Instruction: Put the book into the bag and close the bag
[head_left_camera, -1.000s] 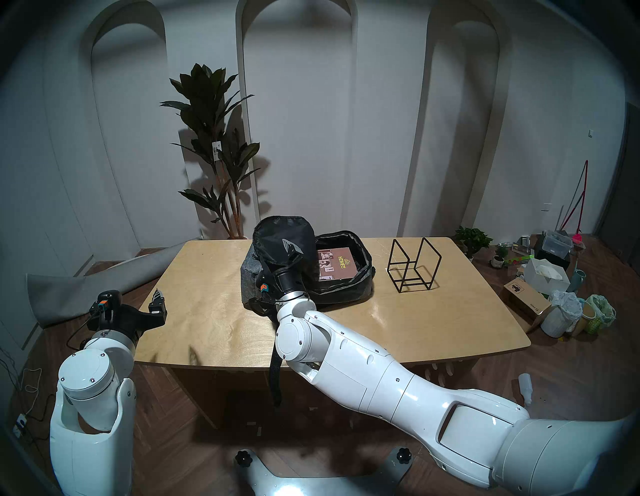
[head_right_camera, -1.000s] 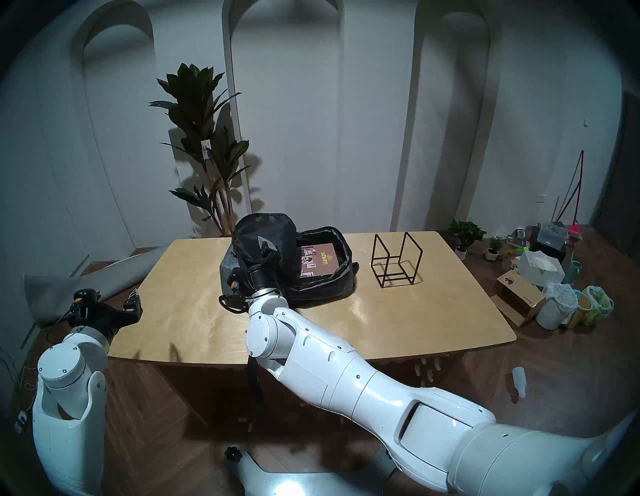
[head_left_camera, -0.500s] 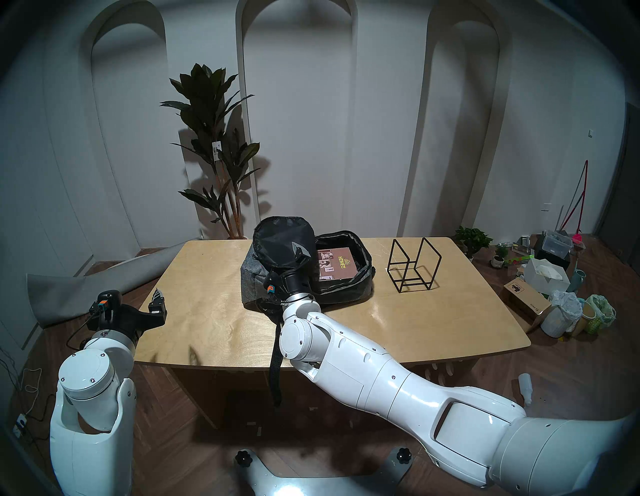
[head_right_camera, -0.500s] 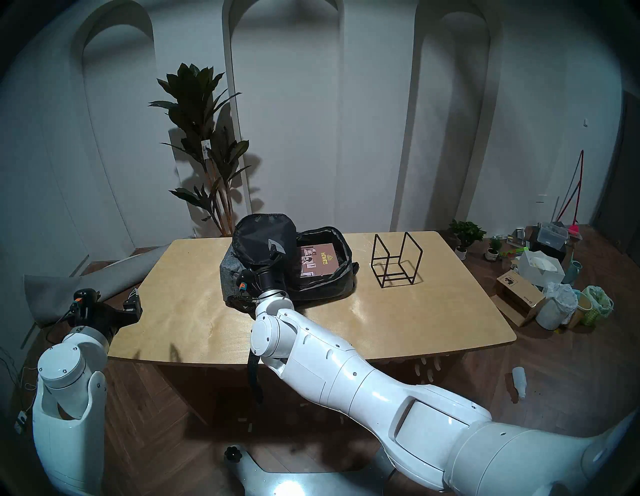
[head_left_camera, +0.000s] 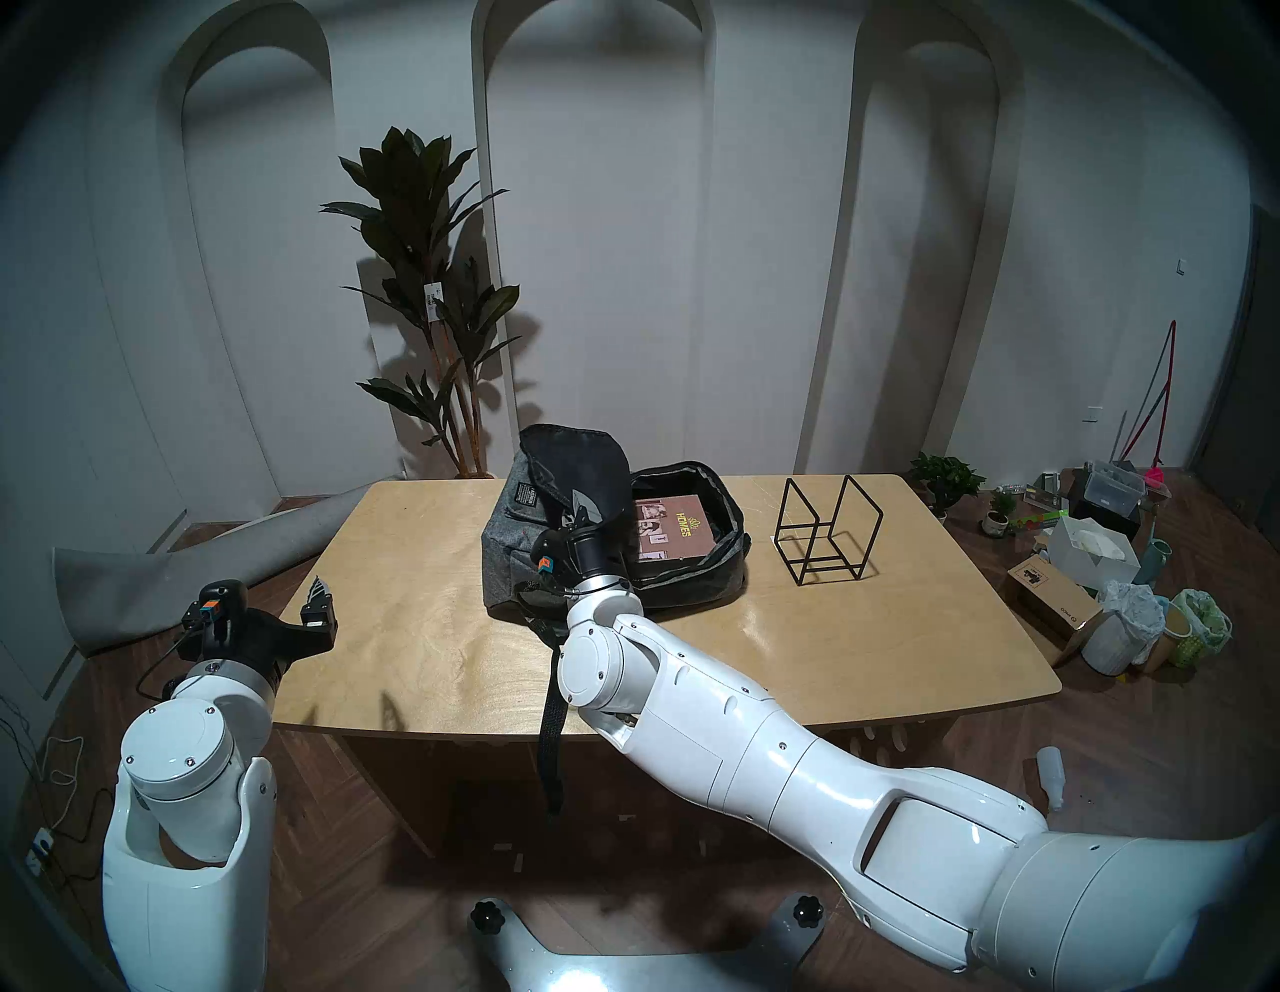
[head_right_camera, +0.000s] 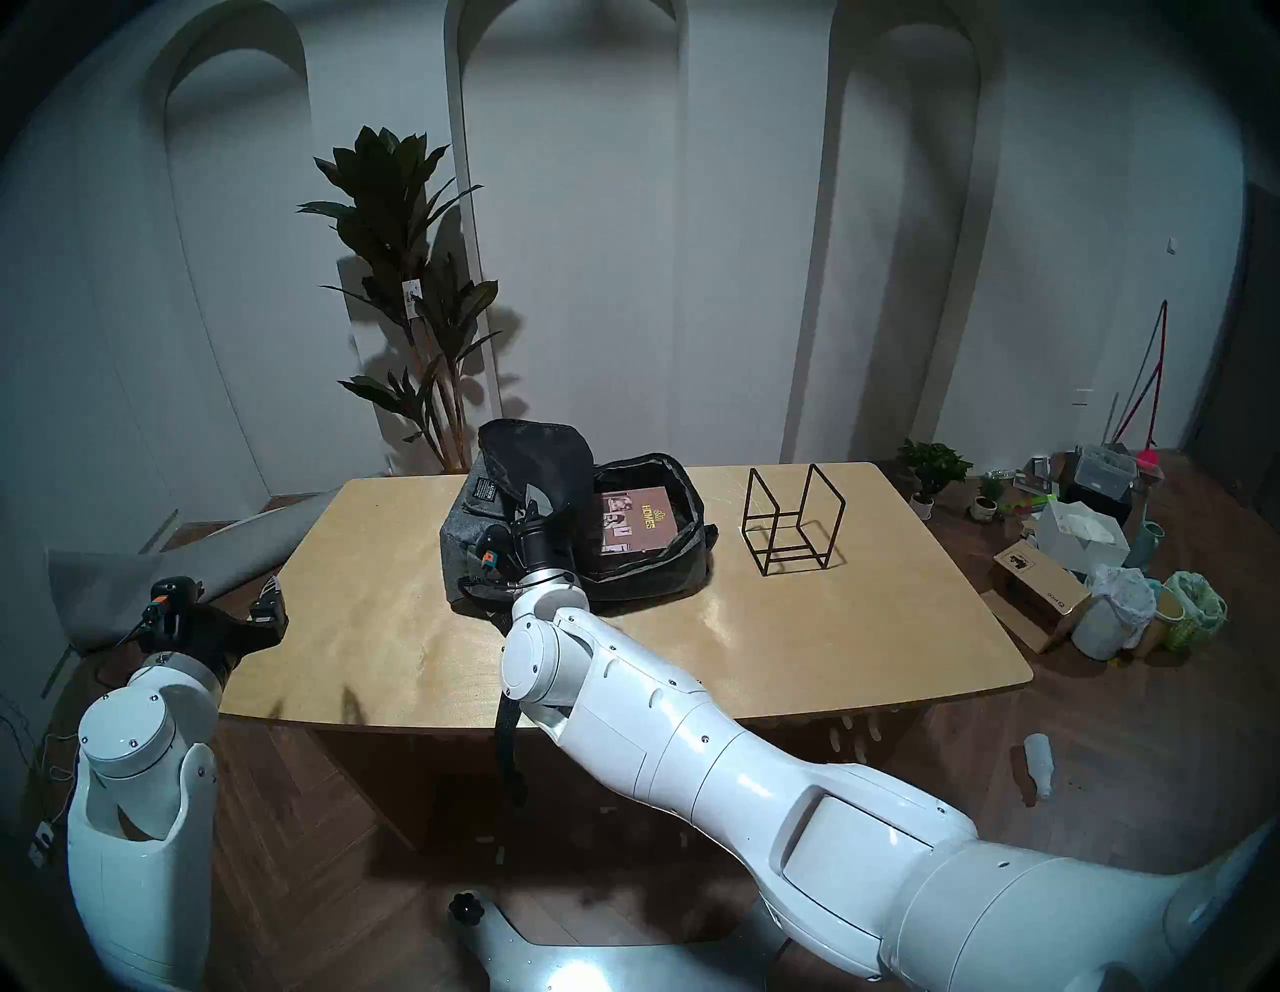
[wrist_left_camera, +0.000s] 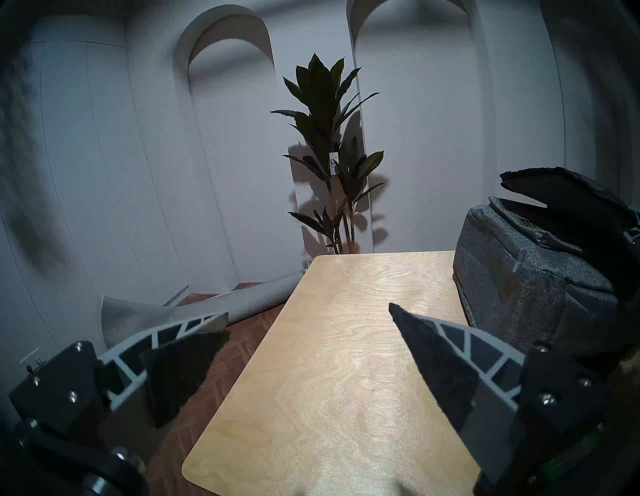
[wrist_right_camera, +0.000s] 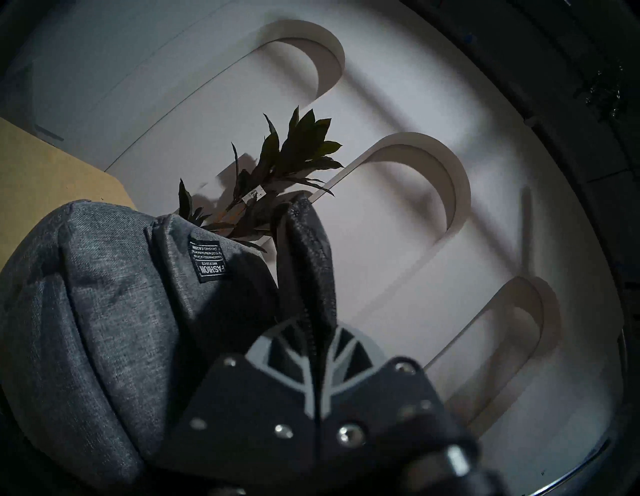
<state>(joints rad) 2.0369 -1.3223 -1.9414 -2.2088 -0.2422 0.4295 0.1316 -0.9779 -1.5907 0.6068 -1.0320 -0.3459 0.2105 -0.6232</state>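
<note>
The grey bag (head_left_camera: 505, 547) (head_right_camera: 464, 547) lies open at the back middle of the wooden table (head_left_camera: 831, 623). The brown book (head_left_camera: 675, 530) (head_right_camera: 637, 526) rests flat inside its main compartment. The bag's black-lined flap (head_left_camera: 575, 464) stands up to the left of the book. My right gripper (head_left_camera: 582, 509) (head_right_camera: 533, 502) (wrist_right_camera: 313, 332) is shut on the flap's zipper edge (wrist_right_camera: 304, 249), beside the labelled front pocket (wrist_right_camera: 207, 258). Over the table's left front corner, clear of the bag (wrist_left_camera: 519, 277), my left gripper (head_left_camera: 270, 603) (wrist_left_camera: 308, 318) hangs open and empty.
A black wire-frame stand (head_left_camera: 828, 530) (head_right_camera: 793, 519) stands on the table to the right of the bag. One black strap (head_left_camera: 550, 727) hangs over the front edge. A tall plant (head_left_camera: 429, 298) rises behind the table, and floor clutter (head_left_camera: 1108, 609) lies at the right.
My right gripper has closed on the flap's edge. The flap has folded rightward, uncovering the labelled front pocket. The left arm has barely shifted.
</note>
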